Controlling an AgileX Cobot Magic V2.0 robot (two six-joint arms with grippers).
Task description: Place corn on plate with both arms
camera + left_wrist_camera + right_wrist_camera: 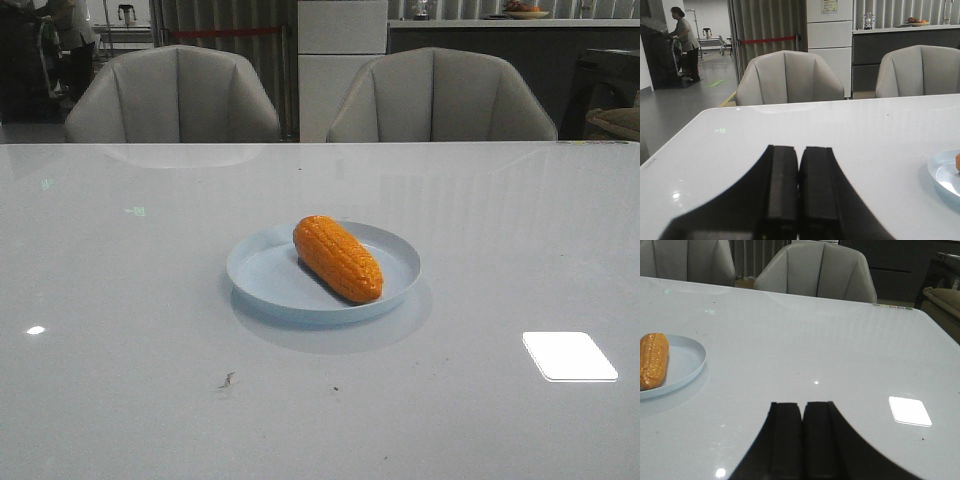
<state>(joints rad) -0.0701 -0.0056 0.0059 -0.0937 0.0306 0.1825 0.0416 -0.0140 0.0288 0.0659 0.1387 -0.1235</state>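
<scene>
The orange corn (337, 257) lies inside the pale blue plate (260, 270) at the middle of the table, tapered end toward the front right. Neither arm shows in the front view. In the left wrist view my left gripper (799, 150) is shut and empty over bare table, with the plate's rim (942, 172) off to one side. In the right wrist view my right gripper (802, 406) is shut and empty, with the corn (653, 360) on the plate (687, 360) well away from it.
The white glossy table (120, 300) carries a bright light reflection (569, 356) at front right and small dark specks (227, 380) at front. Two grey chairs (172, 95) stand behind the far edge. A person (684, 42) stands far off in the room.
</scene>
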